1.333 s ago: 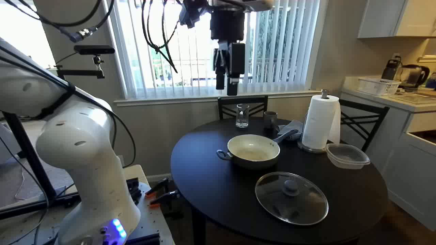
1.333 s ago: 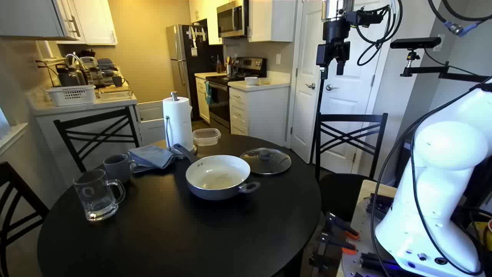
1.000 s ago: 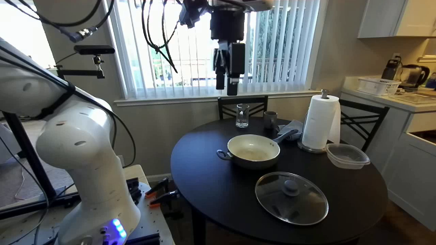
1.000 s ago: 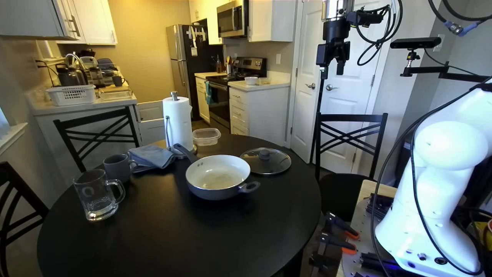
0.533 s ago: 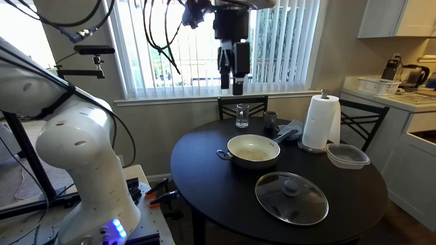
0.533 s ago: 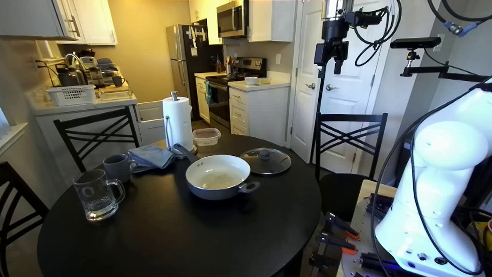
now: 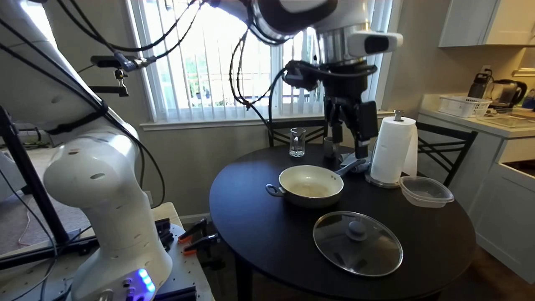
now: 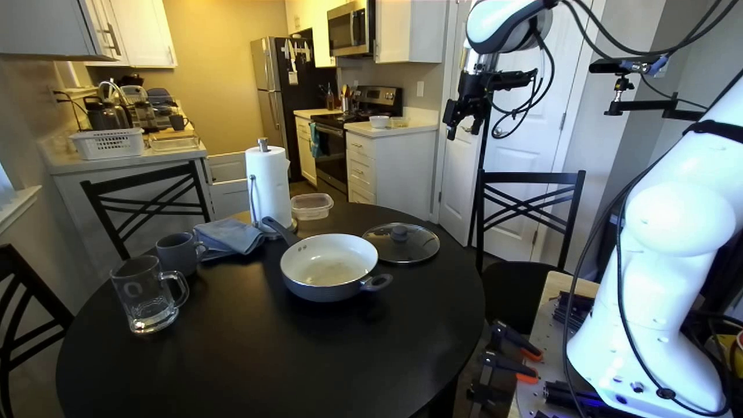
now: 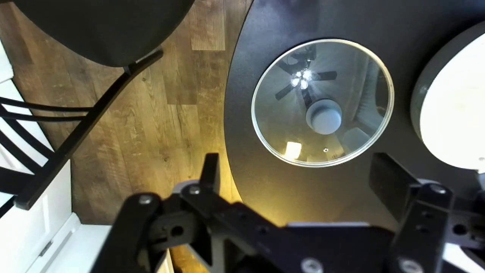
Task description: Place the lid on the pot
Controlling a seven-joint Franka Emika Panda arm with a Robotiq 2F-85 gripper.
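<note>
The round glass lid lies flat on the dark table in both exterior views (image 7: 340, 251) (image 8: 386, 247), its grey knob facing up. The wrist view shows the lid (image 9: 288, 125) ahead of the fingertips, with the knob (image 9: 324, 116) near its middle. The pot stands beside the lid, uncovered, in both exterior views (image 7: 311, 188) (image 8: 329, 270); it has a cream inside, a short loop handle and a long grey handle. Part of the pot (image 9: 454, 110) shows at the wrist view's right edge. My gripper (image 7: 350, 144) (image 8: 464, 128) (image 9: 295, 165) is open and empty, well above the table.
A paper towel roll (image 7: 393, 150) and a clear plastic container (image 7: 425, 193) stand behind the lid and pot. A glass mug (image 8: 145, 296), a grey mug (image 8: 179, 253) and a folded cloth (image 8: 229, 237) are also on the table (image 8: 261, 360). A chair (image 8: 531, 209) stands near the lid's side.
My gripper has come down and moved toward the lid's side of the table, tilting a little. The lid and the pot have not moved.
</note>
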